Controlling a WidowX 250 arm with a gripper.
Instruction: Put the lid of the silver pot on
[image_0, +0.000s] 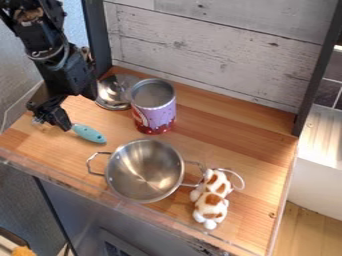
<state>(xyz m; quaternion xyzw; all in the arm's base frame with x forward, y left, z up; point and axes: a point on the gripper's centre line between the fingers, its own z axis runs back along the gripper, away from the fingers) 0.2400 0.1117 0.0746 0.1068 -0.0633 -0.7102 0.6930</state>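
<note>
Silver lid (108, 94) at rear left, partly hidden by purple can (154, 107); likely stiff, fairly light, slippery at its edge, so pinch the raised middle; pot (145, 170) uncovered up front; gripper (51, 124) at left, can't tell if released or clenched.

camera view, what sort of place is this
Probably a toy kitchen set up for a robot arm: a wooden counter with a whitewashed plank backboard, and on it a steel pot near a plush toy.
</note>
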